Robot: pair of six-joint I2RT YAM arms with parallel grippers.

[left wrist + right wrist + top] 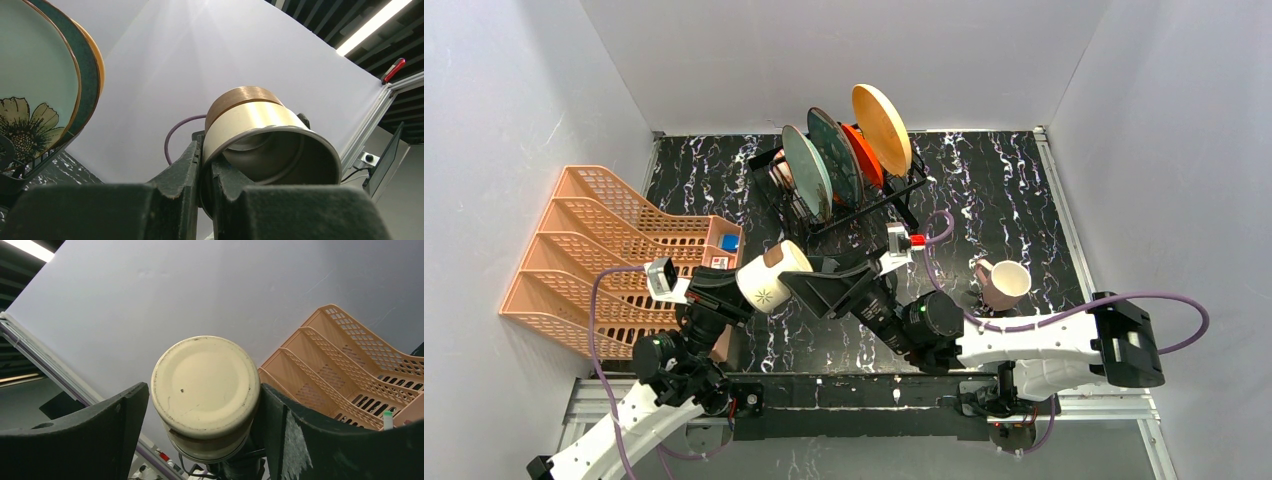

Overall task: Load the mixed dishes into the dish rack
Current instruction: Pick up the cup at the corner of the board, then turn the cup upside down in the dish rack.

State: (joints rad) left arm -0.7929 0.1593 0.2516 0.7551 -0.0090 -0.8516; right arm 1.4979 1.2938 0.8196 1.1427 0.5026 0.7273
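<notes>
Cream glazed cup (250, 122), brown-banded, is being pinched by its rim in my left gripper (204, 165); my right gripper (202, 400) is standing open around its round flat base. Beyond, glossy plates (807, 172) are standing upright in the wire rack (911, 190).

pink mug (1002, 283) upright on marbled table (1024, 190)

Smooth cream cup (205, 390), perhaps ceramic, rough matt fingers (310, 440), plastic lattice rack (350, 355)
</notes>
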